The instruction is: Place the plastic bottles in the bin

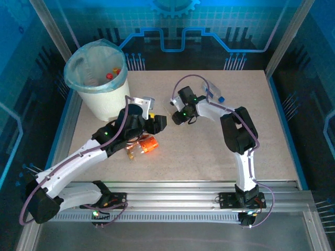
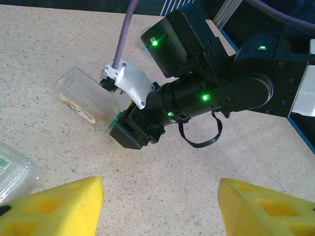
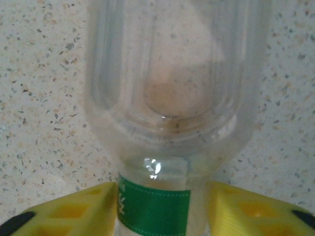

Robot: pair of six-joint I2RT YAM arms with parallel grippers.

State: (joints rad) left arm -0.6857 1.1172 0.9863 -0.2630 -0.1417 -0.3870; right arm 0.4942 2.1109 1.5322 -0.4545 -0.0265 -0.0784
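Bottle (image 3: 167, 88), pinched in right end effector (image 3: 156, 199)

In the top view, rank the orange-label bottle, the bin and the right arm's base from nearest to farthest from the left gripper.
1. Orange-label bottle, just on the near side of the left gripper.
2. Bin, back left corner.
3. Right arm's base, near edge, right.

Speckled beige tabletop (image 1: 201, 151), blue backdrop (image 1: 235, 21)
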